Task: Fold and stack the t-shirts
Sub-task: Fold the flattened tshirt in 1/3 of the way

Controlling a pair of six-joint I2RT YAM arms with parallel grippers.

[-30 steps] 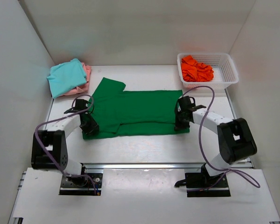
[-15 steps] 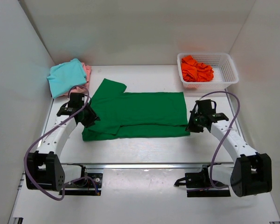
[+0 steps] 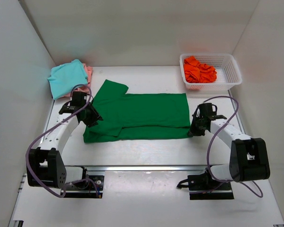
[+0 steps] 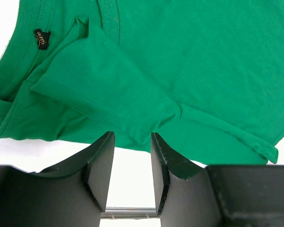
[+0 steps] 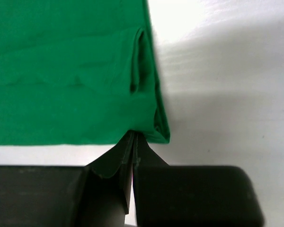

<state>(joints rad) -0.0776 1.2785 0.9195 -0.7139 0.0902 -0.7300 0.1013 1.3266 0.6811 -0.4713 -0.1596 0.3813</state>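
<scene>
The dark green t-shirt (image 3: 142, 113) lies flat in the middle of the table, its lower part folded up and one sleeve at the upper left. My left gripper (image 3: 92, 119) is open and empty just over the shirt's left side; the wrist view shows its gripper (image 4: 132, 137) at the edge of the folded sleeve (image 4: 109, 90). My right gripper (image 3: 193, 130) is shut, and in the wrist view the gripper (image 5: 134, 135) touches the green hem (image 5: 151, 127) near the lower right corner. The teal shirt (image 3: 66, 78) lies folded on the pale pink one (image 3: 87, 71) at the back left. The orange shirt (image 3: 199, 71) is crumpled in the basket.
A white mesh basket (image 3: 229, 71) stands at the back right. White walls close in the table on the left, back and right. A metal rail (image 3: 156, 168) runs along the near edge.
The shirt stayed flat. The right gripper stayed near the lower right corner. The left gripper shifted up.
</scene>
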